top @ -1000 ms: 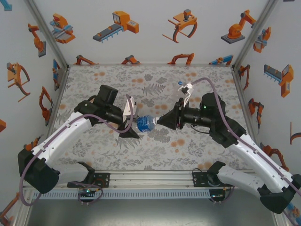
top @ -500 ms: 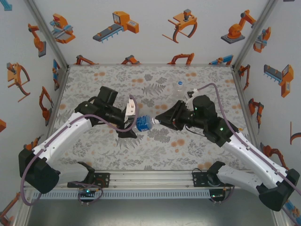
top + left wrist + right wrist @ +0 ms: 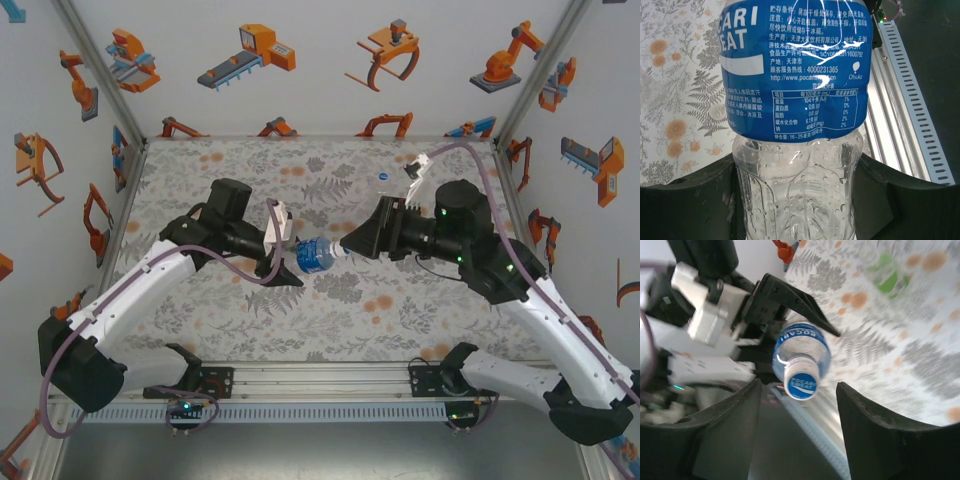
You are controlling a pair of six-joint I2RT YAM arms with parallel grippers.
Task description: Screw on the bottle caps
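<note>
My left gripper (image 3: 290, 258) is shut on the lower body of the short bottle (image 3: 312, 256) with the blue label band and holds it lying sideways above the middle of the table. In the left wrist view the clear ribbed bottle (image 3: 795, 75) is pinched between both black fingers (image 3: 690, 195). A white cap (image 3: 801, 381) with a blue printed top sits on the neck of this bottle (image 3: 802, 347). My right gripper (image 3: 798, 385) is open, with a finger on each side of the cap and a gap to both. It faces the neck from the right (image 3: 350, 245).
A green-tinted bottle (image 3: 886, 271) shows blurred on the floral mat behind. A small blue-topped thing (image 3: 381, 175) stands at the back of the mat (image 3: 330, 300), near the right wrist's cable. White walls with orange prints close three sides. The aluminium rail (image 3: 320, 380) runs along the near edge.
My right gripper was shut on the cap and now stands open around it, and its wrist has turned. The left gripper and the bottle have hardly moved.
</note>
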